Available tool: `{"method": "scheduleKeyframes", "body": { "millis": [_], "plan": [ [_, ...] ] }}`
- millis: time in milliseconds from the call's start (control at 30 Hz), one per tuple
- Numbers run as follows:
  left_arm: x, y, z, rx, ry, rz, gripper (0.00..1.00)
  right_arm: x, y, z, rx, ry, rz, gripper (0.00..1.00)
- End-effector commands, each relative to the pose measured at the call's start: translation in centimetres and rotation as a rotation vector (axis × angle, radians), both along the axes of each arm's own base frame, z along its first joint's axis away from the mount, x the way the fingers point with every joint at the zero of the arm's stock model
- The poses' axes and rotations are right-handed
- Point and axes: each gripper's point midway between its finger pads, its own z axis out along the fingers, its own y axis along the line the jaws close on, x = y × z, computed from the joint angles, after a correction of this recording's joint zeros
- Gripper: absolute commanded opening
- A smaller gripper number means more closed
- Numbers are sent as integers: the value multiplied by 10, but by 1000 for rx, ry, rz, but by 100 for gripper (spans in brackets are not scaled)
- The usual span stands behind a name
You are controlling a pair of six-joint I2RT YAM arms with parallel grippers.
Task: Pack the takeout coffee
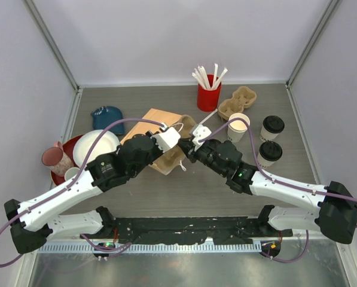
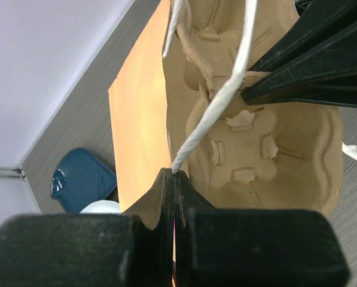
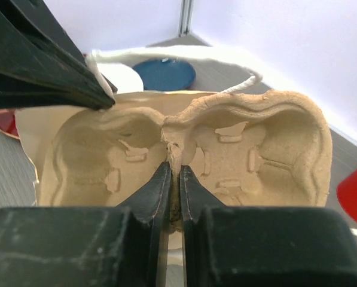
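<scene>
Top view: the far lidded cup and the near lidded cup stand at the right of the bench, well apart from the hands and not yet packed. A lidless cup stands beside them. Both arms meet mid-bench over a kraft paper bag and a pulp cup carrier. This looks like the preparing step, seating the carrier in the bag before any cup goes in.

Left wrist view: the left hand is pinched closed on the bag's white twisted cord handle. The bag's side is smooth and flat, and the carrier beside it is rough, fibrous and moulded.

Right wrist view: the right hand is clamped closed on the thin centre ridge between the carrier's two round, tabbed wells. Next, I judge, the bag mouth must be held wide while the carrier slides in level, since pulp tears easily at that ridge.
</scene>
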Motion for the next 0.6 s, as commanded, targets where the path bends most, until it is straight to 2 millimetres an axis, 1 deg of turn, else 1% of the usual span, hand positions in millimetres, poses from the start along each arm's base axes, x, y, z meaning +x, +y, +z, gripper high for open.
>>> {"method": "scheduleKeyframes", "body": {
  "millis": [0,33,67,167,200,233,267,300,333,367,400,433,467,500,567],
  "plan": [
    [-3,-8,18,-67,-24,-46,0,0,-1,7,-8,-8,-3,1],
    [-3,-9,17,-65,-24,-46,0,-1,0,9,9,2,1,1],
    [-2,-7,16,-52,-26,-38,0,-4,2,15,61,28,11,1],
    [2,-3,12,-23,-39,-15,0,-7,4,43,157,45,23,1],
    [2,-4,11,-18,-41,-19,0,-8,5,58,224,87,29,1],
    [2,-3,13,-15,-47,-22,0,-8,6,65,249,113,29,1],
    [3,-3,12,-4,-52,-25,0,-8,6,60,229,156,21,1],
    [4,-2,13,2,-61,-22,0,-9,7,77,246,154,27,1],
    [6,-1,13,23,-72,-21,0,-7,6,78,234,161,13,1],
    [8,-1,15,21,-85,-17,0,-5,4,69,186,183,-12,1],
    [8,-1,15,24,-90,-16,0,4,-2,69,168,172,-70,1],
    [8,-1,15,24,-90,-24,0,8,-6,57,123,191,-107,1],
    [7,-2,16,17,-90,-29,0,10,-8,52,100,193,-123,1],
    [6,-3,16,13,-90,-36,0,11,-9,46,82,199,-132,1],
    [6,-3,19,3,-94,-33,0,10,-5,39,80,202,-120,1]
  ]
}}
